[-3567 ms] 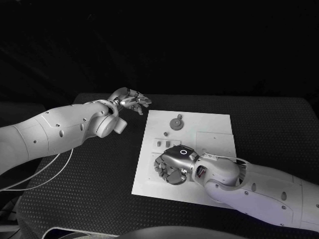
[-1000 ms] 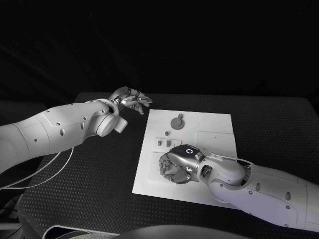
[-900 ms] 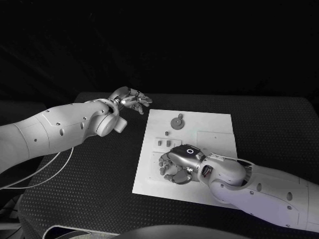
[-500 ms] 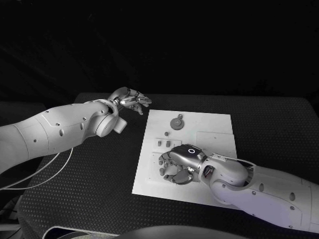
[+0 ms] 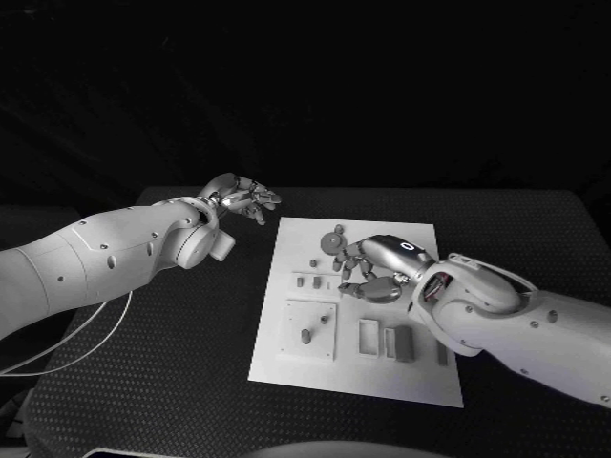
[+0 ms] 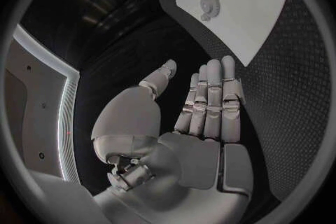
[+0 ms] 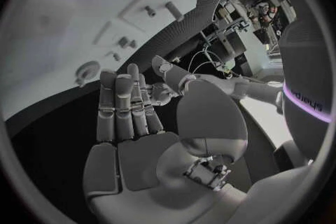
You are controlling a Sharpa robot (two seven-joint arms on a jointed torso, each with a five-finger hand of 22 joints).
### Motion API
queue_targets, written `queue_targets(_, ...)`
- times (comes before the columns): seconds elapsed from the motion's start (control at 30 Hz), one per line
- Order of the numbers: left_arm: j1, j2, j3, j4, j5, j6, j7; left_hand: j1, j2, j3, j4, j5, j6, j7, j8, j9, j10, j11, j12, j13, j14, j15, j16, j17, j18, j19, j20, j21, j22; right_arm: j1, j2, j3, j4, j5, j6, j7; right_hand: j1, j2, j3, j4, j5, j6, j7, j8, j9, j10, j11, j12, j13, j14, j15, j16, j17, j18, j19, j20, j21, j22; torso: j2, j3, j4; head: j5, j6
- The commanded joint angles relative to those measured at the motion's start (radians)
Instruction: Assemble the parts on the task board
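Task board (image 5: 423, 377): white plate in the middle of the head view, lying flat on the black table (image 5: 181, 353), its long side running from the upper middle of the frame down toward the lower right
Gear part (image 5: 336, 240): small round toothed piece near the board's upper edge, just left of the right hand; it also shows on the white plate in the left wrist view (image 6: 209, 3)
Small parts (image 5: 312, 281): a row of little upright pieces left of centre on the board, below the gear part
Square plate (image 5: 310, 327): pale raised square on the board's lower left, with a small peg standing on it
Block parts (image 5: 384, 341): a few oblong pieces side by side, right of the square plate, toward the board's lower edge
Right hand (image 5: 365, 268): over the upper middle of the board, at the end of the white arm that enters from the lower right; its wrist view shows the fingers (image 7: 120, 106) straight and close together, thumb set apart, palm bare, nothing held
Left hand (image 5: 241, 197): at the upper left of the board's corner, above the black table and off the plate; its wrist view shows the fingers (image 6: 210, 101) extended side by side, thumb apart, holding nothing
Hands to each other: well apart, the board's upper left corner lying between them
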Motion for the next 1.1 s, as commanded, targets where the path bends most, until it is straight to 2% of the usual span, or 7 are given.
queue_targets(0.03, 0.001, 0.002, 0.000, -0.007, 0.010, 0.003, 0.019, -0.004, -0.001, -0.007, -0.002, 0.003, -0.003, 0.003, 0.003, -0.001, -0.006, -0.002, 0.000, 0.002, 0.006, 0.001, -0.003, 0.002, 0.011, 0.008, 0.000, -0.005, 0.000, 0.019, -0.031, 0.004, -0.006, 0.207, 0.135, -0.081, -0.013, 0.006, -0.016, 0.006, 0.002, 0.018, -0.011, 0.014, 0.012, 0.040, -0.019, 0.044, 0.054, 0.008, -0.023, -0.010, -0.012, 0.015, -0.005, 0.001, -0.009, 0.013, -0.008, 0.0017, -0.0062, -0.008, 0.018)
queue_targets(0.13, 0.000, 0.009, 0.000, -0.018, 0.013, 0.009, 0.025, -0.005, 0.000, -0.007, -0.002, 0.003, -0.003, 0.003, 0.004, -0.001, -0.006, -0.002, 0.001, 0.002, 0.006, 0.001, -0.003, 0.002, 0.011, 0.008, 0.000, -0.005, 0.000, 0.046, -0.079, 0.004, -0.017, 0.265, 0.195, -0.109, -0.059, -0.010, -0.080, 0.037, 0.005, 0.046, -0.035, 0.030, 0.037, 0.015, -0.062, 0.279, 0.395, 0.011, -0.060, 0.076, 0.033, 0.015, 0.008, -0.010, 0.007, 0.022, -0.013, 0.0020, -0.0144, -0.011, 0.031)
queue_targets(0.27, -0.002, 0.008, 0.000, -0.015, 0.017, 0.024, 0.039, -0.006, 0.000, -0.007, 0.000, 0.003, -0.002, 0.002, 0.004, -0.001, -0.005, -0.002, 0.001, 0.002, 0.006, 0.001, -0.004, 0.002, 0.011, 0.008, 0.000, -0.006, 0.000, 0.066, -0.123, 0.004, -0.017, 0.318, 0.418, -0.143, -0.082, -0.017, -0.082, 0.091, 0.003, 0.079, -0.061, 0.051, 0.078, -0.038, -0.076, 0.514, 0.630, 0.027, -0.076, 0.200, 0.101, 0.015, 0.045, -0.033, 0.055, 0.023, -0.018, 0.0019, -0.0200, -0.015, 0.039)
queue_targets(0.37, -0.005, -0.001, 0.000, -0.005, 0.018, 0.027, 0.053, -0.008, 0.001, -0.008, 0.001, 0.003, -0.003, 0.003, 0.004, -0.002, -0.004, -0.002, 0.002, 0.003, 0.006, 0.001, -0.004, 0.003, 0.011, 0.008, 0.000, -0.006, 0.000, 0.072, -0.150, 0.004, -0.009, 0.317, 0.465, -0.176, -0.092, -0.015, -0.082, 0.116, 0.002, 0.089, -0.073, 0.061, 0.110, -0.030, -0.091, 0.635, 0.715, 0.061, -0.090, 0.249, 0.129, 0.015, 0.080, -0.057, 0.087, 0.022, -0.021, 0.0042, -0.0251, -0.022, 0.044)
queue_targets(0.53, -0.006, -0.008, 0.000, 0.003, 0.028, 0.025, 0.060, -0.010, 0.000, -0.010, 0.001, 0.003, -0.004, 0.003, 0.004, -0.002, -0.004, -0.003, 0.002, 0.003, 0.006, 0.001, -0.005, 0.003, 0.011, 0.008, 0.000, -0.006, 0.000, 0.072, -0.184, 0.003, 0.024, 0.279, 0.476, -0.244, -0.125, 0.031, -0.098, 0.120, 0.000, 0.105, -0.086, 0.074, 0.150, -0.018, -0.104, 0.749, 0.780, 0.109, -0.103, 0.311, 0.205, 0.015, 0.109, -0.082, 0.121, 0.022, -0.028, 0.0026, -0.0283, -0.045, 0.039)
queue_targets(0.73, -0.006, -0.016, 0.000, 0.023, 0.032, 0.025, 0.060, -0.011, 0.000, -0.011, 0.001, 0.003, -0.004, 0.003, 0.004, -0.002, -0.003, -0.003, 0.003, 0.004, 0.005, 0.001, -0.006, 0.003, 0.010, 0.007, 0.000, -0.007, 0.001, 0.072, -0.204, -0.007, 0.053, 0.324, 0.525, -0.363, -0.245, 0.028, -0.118, 0.189, 0.002, 0.111, -0.090, 0.067, 0.165, -0.011, -0.108, 0.796, 0.800, 0.168, -0.107, 0.332, 0.281, 0.015, 0.123, -0.094, 0.130, 0.019, -0.040, -0.0010, -0.0306, -0.055, 0.022)
queue_targets(1.1, -0.014, -0.004, -0.002, 0.027, 0.037, 0.029, 0.059, -0.014, 0.000, -0.012, 0.002, 0.003, -0.005, 0.003, 0.005, -0.002, -0.002, -0.003, 0.003, 0.004, 0.004, 0.001, -0.007, 0.004, 0.010, 0.006, 0.000, -0.007, 0.001, 0.071, -0.180, -0.071, 0.069, 0.303, 0.507, -0.441, -0.339, 0.013, -0.107, 0.241, 0.001, 0.130, -0.098, 0.057, 0.181, -0.010, -0.116, 0.827, 0.808, 0.193, -0.114, 0.342, 0.326, 0.015, 0.120, -0.109, 0.132, 0.020, -0.061, -0.0101, -0.0443, -0.029, -0.005)
